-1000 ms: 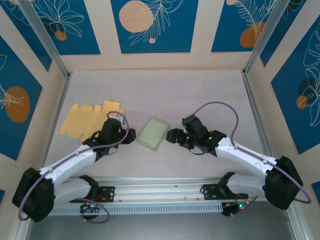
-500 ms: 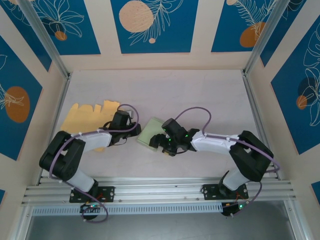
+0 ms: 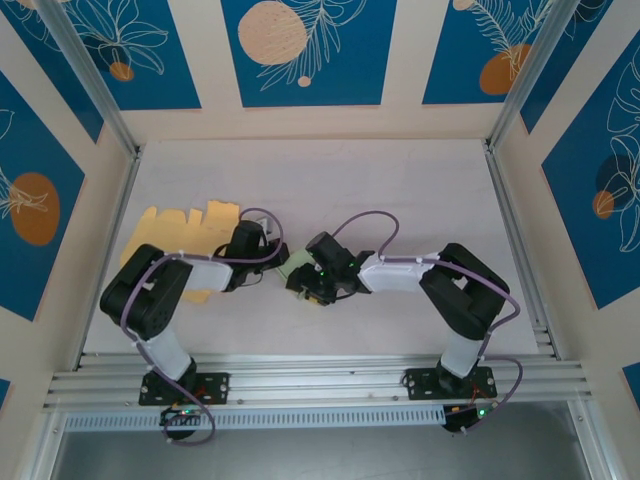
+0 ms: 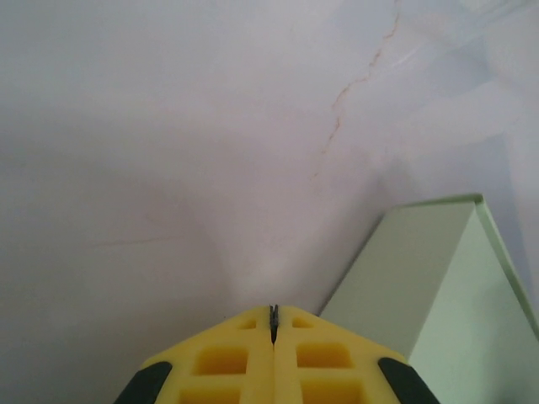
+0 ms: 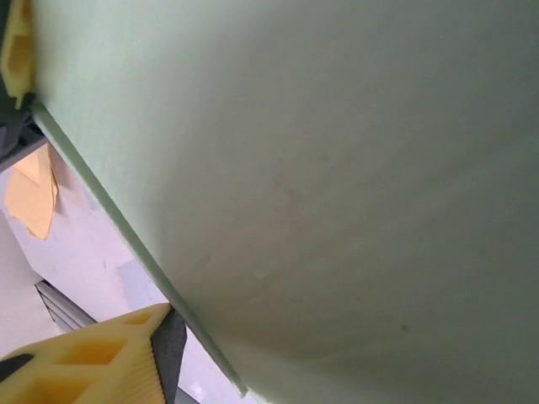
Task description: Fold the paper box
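Pale green flat paper box [image 4: 438, 282]: near-centre of the white table [image 3: 400, 190], between 2 grippers
Left gripper [image 4: 272, 313]: closed on nothing; the box lies just right of its tips
Right gripper [image 3: 312, 284]: yellow fingers [image 5: 84, 362] on either side of the box's edge; cannot tell if clamped

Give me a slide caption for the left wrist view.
Shut left gripper beside the pale green box on the white table.

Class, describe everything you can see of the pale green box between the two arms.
The pale green box is shallow and flat-topped, of matte card, with crisp edges and one sharp corner showing. It rests on the table. The right hand straddles one edge; the shut left hand sits just beside another.
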Tool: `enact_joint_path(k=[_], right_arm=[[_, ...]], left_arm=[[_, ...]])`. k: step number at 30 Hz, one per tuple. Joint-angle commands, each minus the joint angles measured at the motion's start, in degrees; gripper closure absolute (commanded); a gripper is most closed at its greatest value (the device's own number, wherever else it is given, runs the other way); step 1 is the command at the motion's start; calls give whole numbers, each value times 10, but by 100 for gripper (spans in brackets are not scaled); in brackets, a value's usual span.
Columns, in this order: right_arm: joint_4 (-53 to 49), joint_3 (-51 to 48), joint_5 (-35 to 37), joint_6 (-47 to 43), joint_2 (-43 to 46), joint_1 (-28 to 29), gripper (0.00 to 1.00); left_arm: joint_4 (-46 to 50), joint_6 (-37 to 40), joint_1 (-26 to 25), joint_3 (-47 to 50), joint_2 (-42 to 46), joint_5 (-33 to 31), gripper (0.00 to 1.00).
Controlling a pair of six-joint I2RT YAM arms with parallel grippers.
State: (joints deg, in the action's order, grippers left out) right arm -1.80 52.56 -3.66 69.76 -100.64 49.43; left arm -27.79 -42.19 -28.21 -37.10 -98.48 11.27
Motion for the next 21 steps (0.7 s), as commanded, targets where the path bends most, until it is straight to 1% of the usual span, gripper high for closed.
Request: enact_joint_path(k=[1,3,6,10,11,12,13,14,17,21], right_arm=[[80,-8,40,23,-30,-8,47],[96,-18,51,45,-32,-8,48],[115,-24,38,56,-36,-10,42],[120,-17,35,51,-39,-10,39],[129,-17,36,49,-42,-12,41],[131,-17,42,48,-43,-16,46],[130,-17,51,46,-43,-23,53],[126,-18,56,46,-43,-29,54],[127,-17,56,39,-41,-49,54],[116,-13,63,29,-40,-75,52]], left_arm=[[4,-32,-42,29,-34,33,100],[-7,-47,-51,37,-40,28,100],[-6,-57,-55,46,-36,20,100],[-1,-59,-57,46,-24,14,100],[-2,-59,-60,44,-23,13,100],[-2,-56,-64,38,-24,14,100],[0,-49,-66,28,-27,15,100],[5,-41,-67,16,-33,18,100],[14,-9,-68,-42,-66,38,100],[17,20,-67,-152,-144,61,100]])
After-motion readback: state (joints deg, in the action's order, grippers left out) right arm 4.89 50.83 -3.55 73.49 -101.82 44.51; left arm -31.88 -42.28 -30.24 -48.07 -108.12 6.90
